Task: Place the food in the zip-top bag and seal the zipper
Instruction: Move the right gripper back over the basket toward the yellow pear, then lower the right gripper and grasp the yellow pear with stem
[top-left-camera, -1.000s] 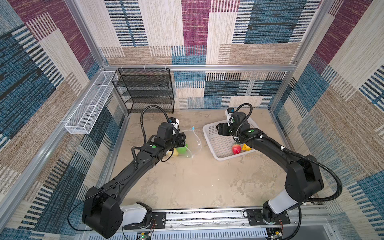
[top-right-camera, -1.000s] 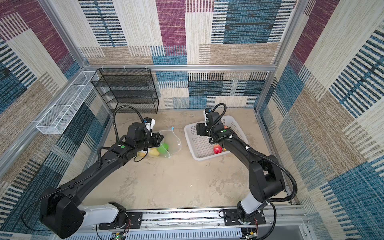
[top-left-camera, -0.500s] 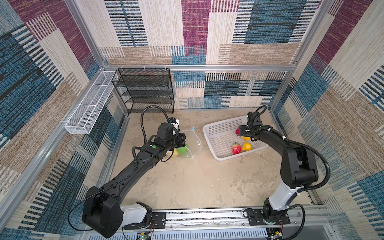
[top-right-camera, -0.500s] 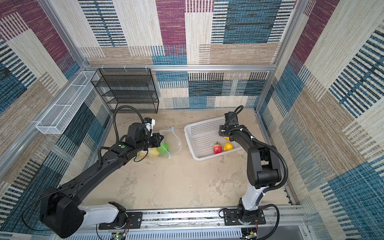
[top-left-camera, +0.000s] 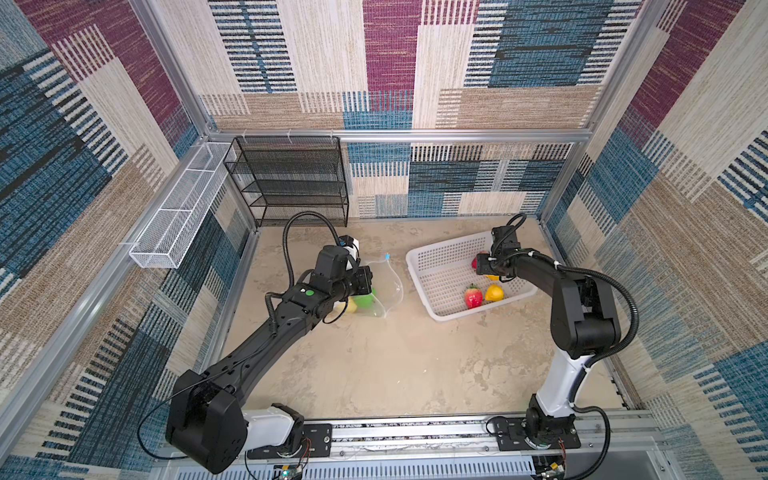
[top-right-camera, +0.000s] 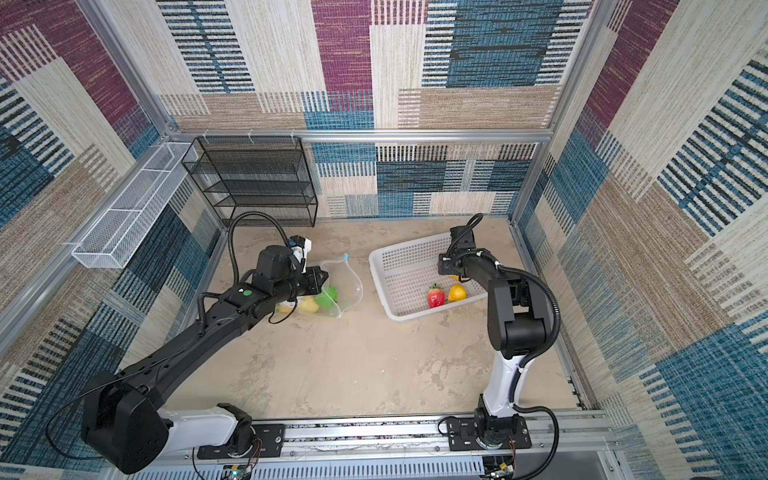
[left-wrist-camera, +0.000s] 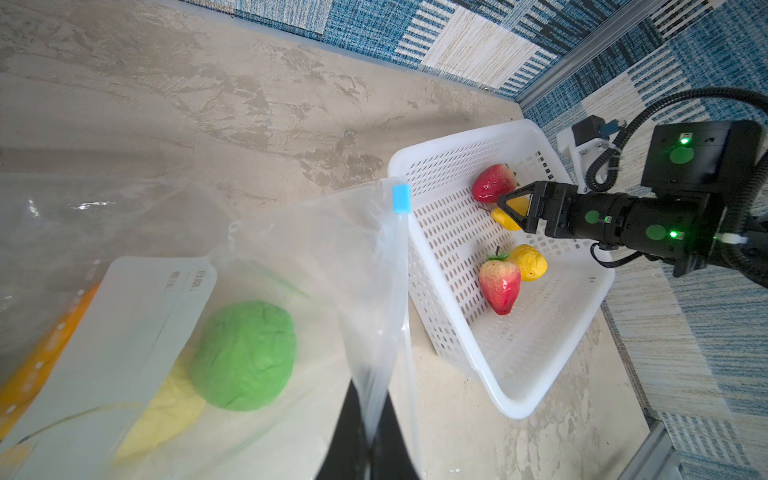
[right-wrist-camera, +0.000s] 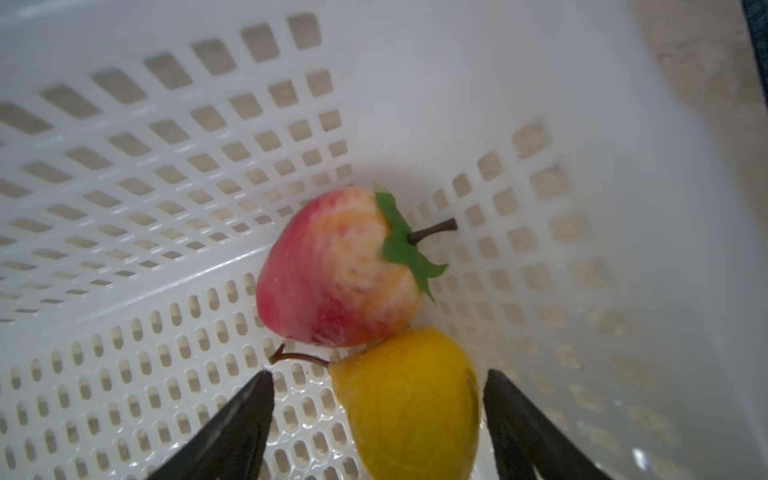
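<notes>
Four fruits: two strawberries and two yellow ones lie in the basket (top-left-camera: 440, 266), right of the bag (top-right-camera: 351, 286).
Right gripper (right-wrist-camera: 377, 374): spread wide in the basket's far part, one finger on each side of a yellow fruit (right-wrist-camera: 409, 403); a strawberry (right-wrist-camera: 340, 270) touches that fruit just past the fingertips.
Left gripper (left-wrist-camera: 369, 409): pressed together, pinching the bag's mouth edge by the zipper (left-wrist-camera: 406, 291).
Bag contents: a green fruit (left-wrist-camera: 243, 355) and yellow pieces inside.
Slider (left-wrist-camera: 401, 198): at the zipper's far end.

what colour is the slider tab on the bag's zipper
Light blue; the slider tab shows best in the left wrist view.
</notes>
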